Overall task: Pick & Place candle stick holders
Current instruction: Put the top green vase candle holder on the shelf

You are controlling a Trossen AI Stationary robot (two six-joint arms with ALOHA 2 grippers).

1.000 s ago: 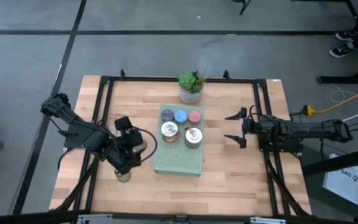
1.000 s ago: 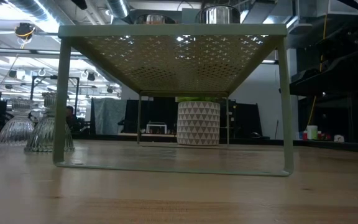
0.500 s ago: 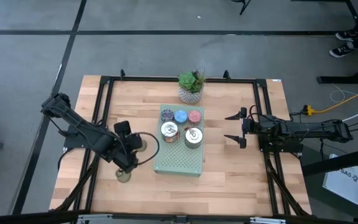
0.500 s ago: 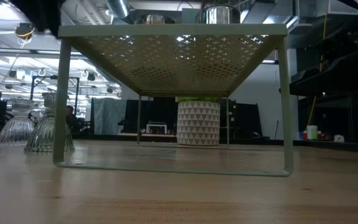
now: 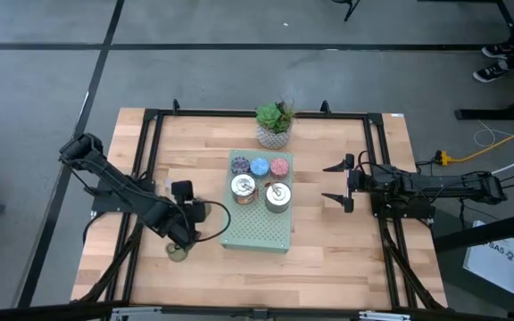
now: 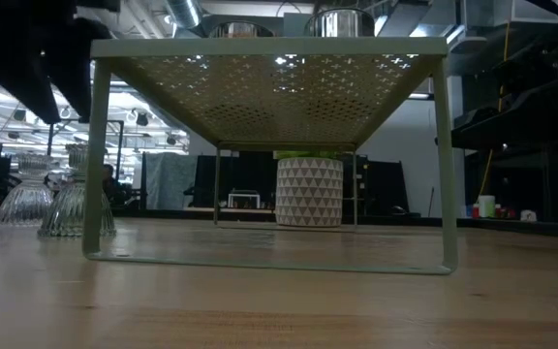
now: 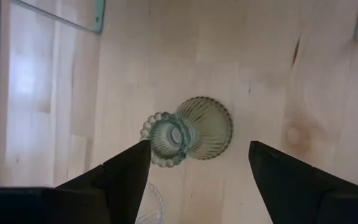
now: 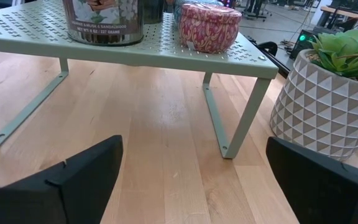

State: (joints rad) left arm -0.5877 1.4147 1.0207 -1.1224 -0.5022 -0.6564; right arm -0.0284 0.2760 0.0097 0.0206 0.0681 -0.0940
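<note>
Two olive-green glass holders stand upright on the table left of the green rack (image 5: pixel 257 234). One (image 7: pixel 191 130) is below my open left gripper (image 7: pixel 196 155), between its two fingers, and is mostly hidden under that gripper (image 5: pixel 188 230) in the high view. The other (image 5: pixel 178 253) stands nearer the front edge. Both show in the low view (image 6: pixel 22 199) (image 6: pixel 74 199). The purple (image 5: pixel 240 165), blue (image 5: pixel 260 166), pink (image 5: pixel 279 166) and two silver holders (image 5: pixel 244 188) (image 5: pixel 277 197) sit on the rack. My right gripper (image 5: pixel 335 183) waits open, right of the rack.
A green succulent in a white pot (image 5: pixel 275 125) stands behind the rack at the far edge. Black frame rails (image 5: pixel 145 152) run along the table's sides. Bare wood lies in front of the rack and between the rack and my right gripper.
My left gripper has come down over the olive-green holder beside the rack and shifted slightly toward the near edge, and its arm now shows at the low view's top left. Both glass holders have stayed where they were.
</note>
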